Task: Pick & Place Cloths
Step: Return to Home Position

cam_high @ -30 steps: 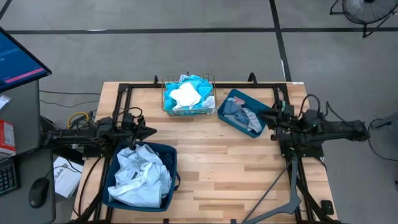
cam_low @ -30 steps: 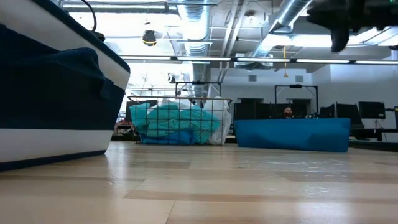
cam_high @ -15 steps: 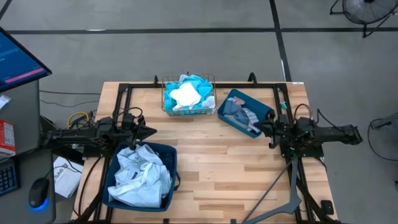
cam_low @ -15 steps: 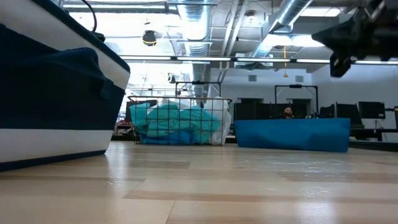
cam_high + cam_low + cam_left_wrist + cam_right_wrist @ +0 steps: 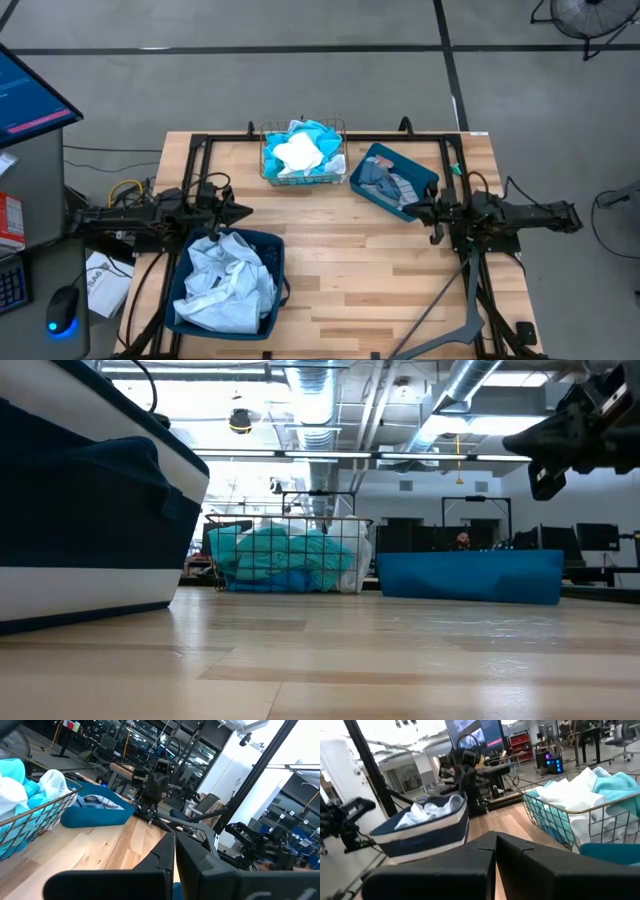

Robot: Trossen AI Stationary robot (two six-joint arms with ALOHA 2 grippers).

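While both arms are raised at the table's side edges, I judge the sorting itself finished: every cloth I can find lies inside a container, and only parking the arms seems left.

From the high view, the left gripper [image 5: 243,211] is at 9 o'clock on the table [image 5: 350,270] and the right gripper [image 5: 407,208] at 3 o'clock, just beside the small teal bin [image 5: 384,158]. That bin, at about 1 o'clock, holds the grey socks [image 5: 392,186]. The wire basket [image 5: 264,152] at 12 o'clock holds turquoise and white cloths [image 5: 300,152]. The large navy bin [image 5: 278,250] at 7 o'clock is heaped with pale cloths [image 5: 228,280].

At table height, the large navy bin's wall fills the 9 o'clock side. The wire basket stands far back near centre, with the small teal bin at its 3 o'clock. The right arm hangs high at 2 o'clock, touching nothing.

Through the left wrist camera, that gripper's fingers [image 5: 160,855] are pressed together on nothing; beyond them are the basket and the sock bin.

Through the right wrist camera, its fingers [image 5: 485,845] likewise meet, empty, facing the large navy bin and the basket.
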